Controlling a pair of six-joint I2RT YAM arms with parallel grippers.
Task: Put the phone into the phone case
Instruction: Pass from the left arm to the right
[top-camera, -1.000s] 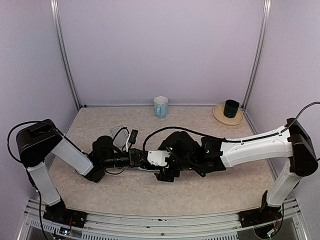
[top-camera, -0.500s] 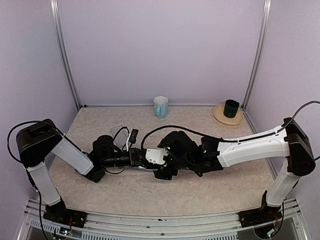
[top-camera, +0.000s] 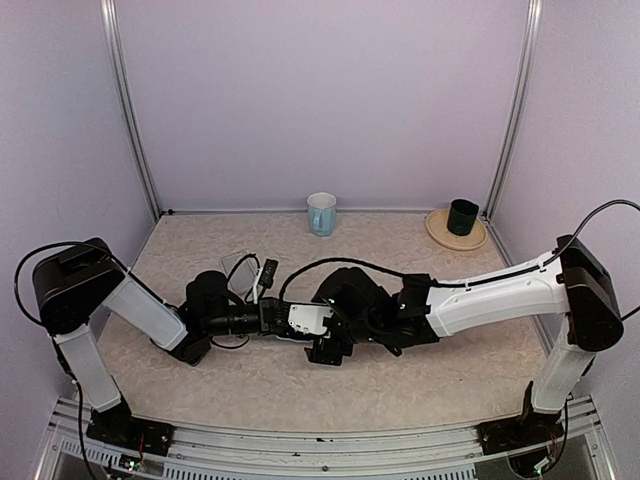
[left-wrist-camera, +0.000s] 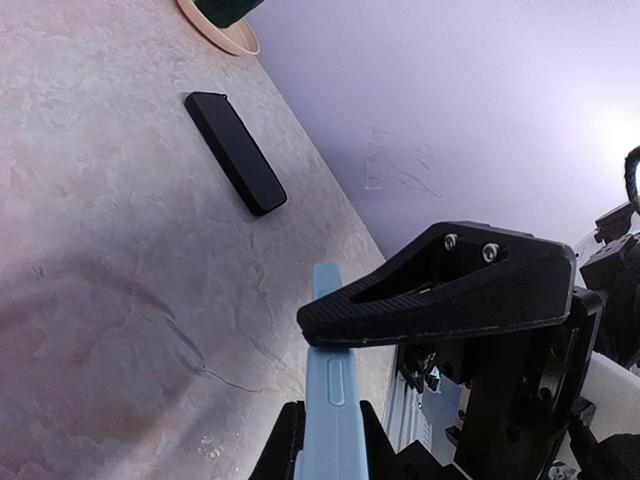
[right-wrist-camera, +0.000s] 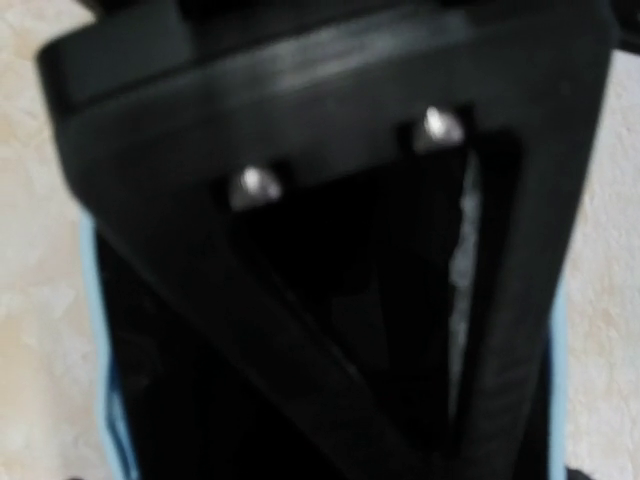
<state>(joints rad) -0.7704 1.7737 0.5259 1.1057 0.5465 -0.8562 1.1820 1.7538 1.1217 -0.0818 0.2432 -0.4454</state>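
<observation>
Nearby, phone (left-wrist-camera: 235, 152), mug (top-camera: 321, 213), cup (top-camera: 462, 215) on saucer (top-camera: 437, 232)

Phone (left-wrist-camera: 235, 152) in case, held in left gripper

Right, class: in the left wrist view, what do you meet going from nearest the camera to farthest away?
First the light blue phone case, held edge-on in the jaws → flat black rectangular object → round tan plate with a dark cup standing on it.
</observation>
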